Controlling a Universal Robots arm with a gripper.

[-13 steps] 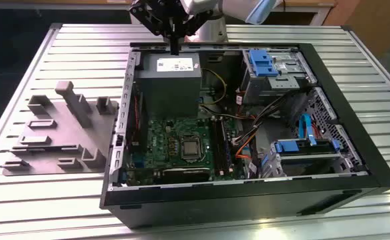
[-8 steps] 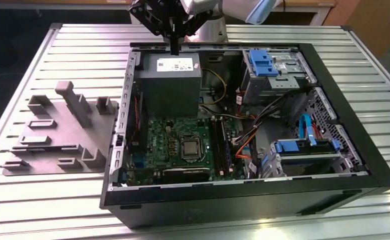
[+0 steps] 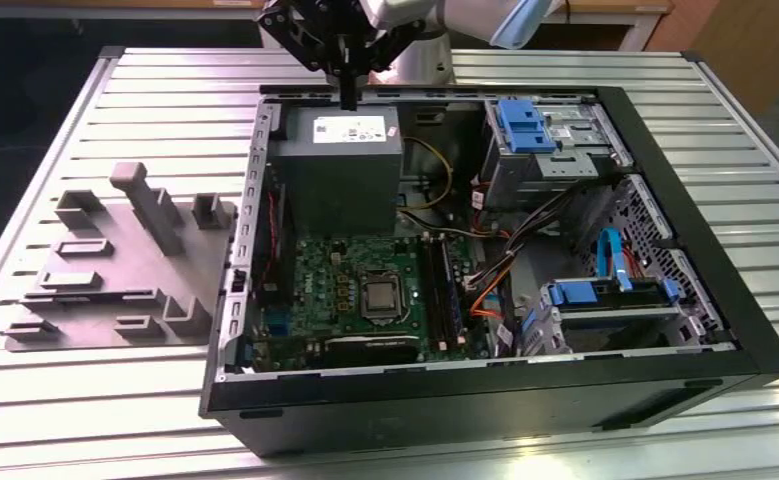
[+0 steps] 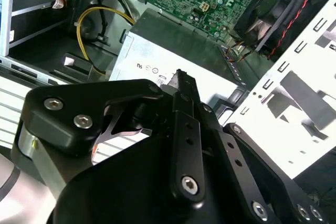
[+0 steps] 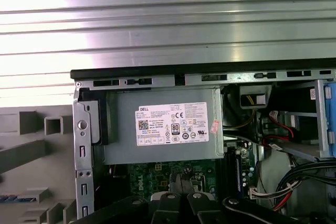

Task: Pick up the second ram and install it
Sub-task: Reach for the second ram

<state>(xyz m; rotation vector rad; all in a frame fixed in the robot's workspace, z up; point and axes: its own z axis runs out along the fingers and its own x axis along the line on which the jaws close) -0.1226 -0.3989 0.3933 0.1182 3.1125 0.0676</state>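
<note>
Up at the 12 o'clock edge of the open case (image 3: 749,330), as the exterior view has it, the claw (image 3: 349,98) points straight down above the power supply (image 3: 342,160). Its tips are clear of that grey box. The fingers (image 4: 185,124) are pressed together with nothing between them; the second wrist view shows them as one black bar over the supply's white label.

The case lies on its side on a slatted metal table (image 3: 122,90) with its inside facing up. The green board (image 3: 349,290) sits at 6 o'clock from the supply, with a square chip (image 3: 380,295) near its middle. Along the board's 3 o'clock side run the black slots (image 3: 440,290). A thin blue stick (image 3: 460,300) stands on edge among them, already seated. Blue drive brackets (image 3: 523,125) sit at 1 o'clock in the case.

At 9 o'clock from the case, just beside its wall, is a grey rack (image 3: 109,290) of blocks and ledges. In the first wrist view a thin dark blue strip lies on one of the rack's ledges. That looks to be the ram (image 5: 13,199), though very little of it shows. It is well apart from the claw, and nothing is touching it.
</note>
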